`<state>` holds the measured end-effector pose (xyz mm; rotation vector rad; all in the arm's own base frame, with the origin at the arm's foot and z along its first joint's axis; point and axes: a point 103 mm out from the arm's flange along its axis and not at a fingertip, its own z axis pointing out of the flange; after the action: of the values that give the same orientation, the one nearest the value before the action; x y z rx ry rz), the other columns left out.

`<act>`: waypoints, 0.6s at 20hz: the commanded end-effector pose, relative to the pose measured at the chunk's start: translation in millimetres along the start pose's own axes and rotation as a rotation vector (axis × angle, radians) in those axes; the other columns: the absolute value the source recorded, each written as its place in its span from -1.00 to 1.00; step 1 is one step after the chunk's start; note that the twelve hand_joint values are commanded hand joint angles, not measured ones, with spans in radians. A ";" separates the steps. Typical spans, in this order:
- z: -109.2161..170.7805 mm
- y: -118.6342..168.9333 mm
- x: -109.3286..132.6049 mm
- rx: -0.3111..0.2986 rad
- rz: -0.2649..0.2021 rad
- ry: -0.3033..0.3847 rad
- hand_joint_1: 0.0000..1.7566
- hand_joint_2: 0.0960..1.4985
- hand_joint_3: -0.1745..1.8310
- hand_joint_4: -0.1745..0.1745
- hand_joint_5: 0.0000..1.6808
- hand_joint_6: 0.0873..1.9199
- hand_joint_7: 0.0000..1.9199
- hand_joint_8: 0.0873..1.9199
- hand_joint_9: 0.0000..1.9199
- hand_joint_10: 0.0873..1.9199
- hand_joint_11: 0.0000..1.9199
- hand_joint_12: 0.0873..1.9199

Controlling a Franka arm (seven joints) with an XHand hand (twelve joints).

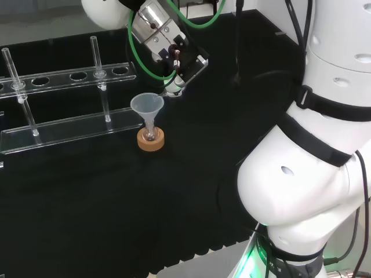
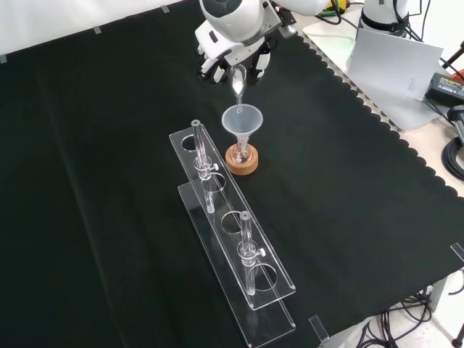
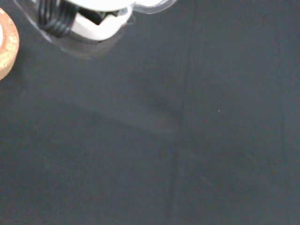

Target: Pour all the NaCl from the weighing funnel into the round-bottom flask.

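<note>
A small round-bottom flask sits on a cork ring with a clear plastic funnel in its neck. In the head view the same funnel and cork ring stand mid-cloth. My hand hovers just beyond the funnel, fingers curled on a clear weighing funnel. Its narrow end is tilted down, just over the funnel's mouth. In the head view the hand is up and to the right of the funnel, with the weighing funnel's tip near the rim. The wrist view catches the cork ring at its edge.
A clear acrylic rack with two glass tubes stands close to the flask, nearer the front camera; in the head view the rack lies to the flask's left. The cloth's scalloped edge and a grey box are at the front view's right.
</note>
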<state>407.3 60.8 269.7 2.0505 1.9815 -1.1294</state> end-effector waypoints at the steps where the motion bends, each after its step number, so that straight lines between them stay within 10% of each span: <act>1: -4.1 -1.5 0.5 -0.004 0.008 -0.041 0.23 -0.12 -0.16 1.00 0.36 -0.10 -0.43 -0.40 -0.03 -0.73 -0.20 0.11; 12: -16.4 -4.4 4.1 -0.005 0.027 -0.124 0.23 -0.12 -0.16 1.00 0.36 -0.10 -0.43 -0.40 -0.04 -0.73 -0.20 0.11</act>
<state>409.3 71.7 279.1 1.9644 1.9104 -1.1978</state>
